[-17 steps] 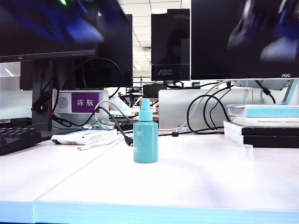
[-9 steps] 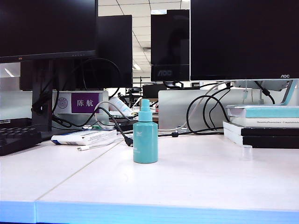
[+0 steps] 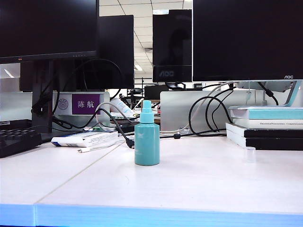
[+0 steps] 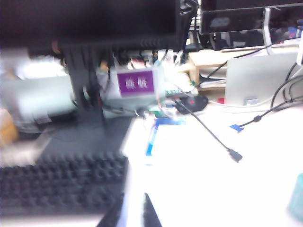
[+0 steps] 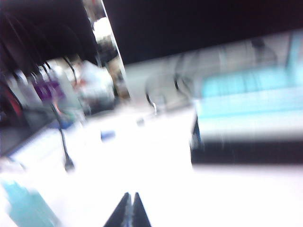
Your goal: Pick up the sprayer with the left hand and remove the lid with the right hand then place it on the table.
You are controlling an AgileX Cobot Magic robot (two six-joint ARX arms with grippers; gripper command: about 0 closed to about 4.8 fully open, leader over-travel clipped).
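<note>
The teal sprayer stands upright mid-table on the white table. The tiny clear lid stands apart from it, on the table to the right near the books. Neither gripper shows in the exterior view. In the blurred left wrist view my left gripper hangs over the table beside a keyboard, its tips nearly together with nothing between them; a sliver of the sprayer is off to one side. My right gripper is shut and empty above bare table, well apart from the blurred sprayer.
A black keyboard lies at the left and a stack of books at the right. Monitors, a purple name plate, a flat packet and loose black cables fill the back.
A second ago both arms were blurred shapes at the top of the exterior view; they have left it. The sprayer and lid have not moved.
</note>
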